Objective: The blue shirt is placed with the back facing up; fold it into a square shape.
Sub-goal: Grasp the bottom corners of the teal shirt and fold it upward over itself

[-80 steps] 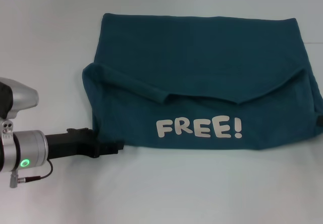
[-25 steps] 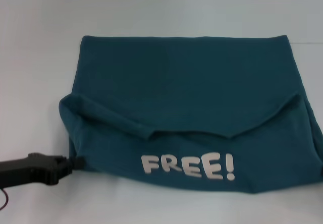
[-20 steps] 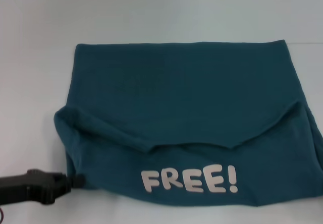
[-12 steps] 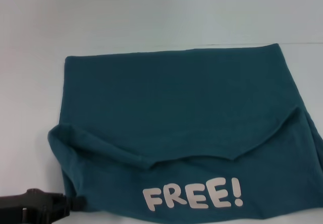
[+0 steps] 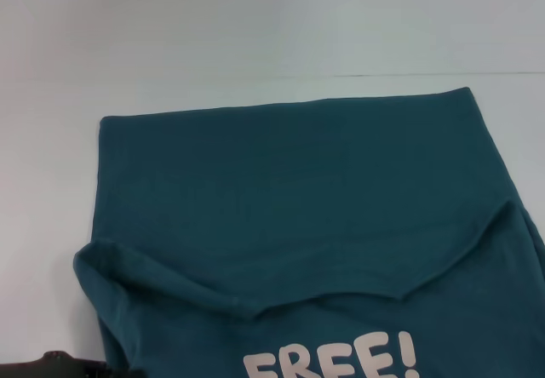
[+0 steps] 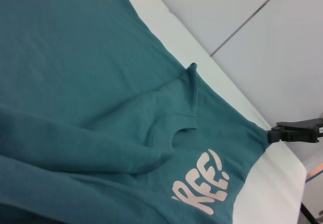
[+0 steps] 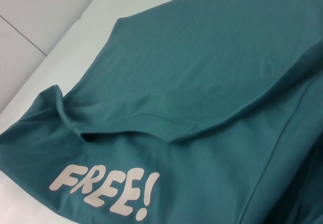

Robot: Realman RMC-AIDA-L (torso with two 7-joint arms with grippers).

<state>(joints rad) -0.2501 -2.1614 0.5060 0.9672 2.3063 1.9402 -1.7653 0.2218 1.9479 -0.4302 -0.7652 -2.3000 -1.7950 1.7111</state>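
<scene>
Half folded, the blue shirt point(image 5: 289, 225) lies on the white table point(image 5: 255, 29), its lettered near part turned up. Our left gripper point(image 5: 77, 368) and right gripper point(image 6: 295, 132) sit at its near corners; both are clamped on the cloth. We should lift both corners evenly. Beyond the far hem the table is bare.

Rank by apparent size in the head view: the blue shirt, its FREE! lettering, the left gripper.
1. blue shirt, by far the largest.
2. FREE! lettering, cut off by the bottom edge.
3. left gripper, only a sliver showing at the bottom edge.
</scene>
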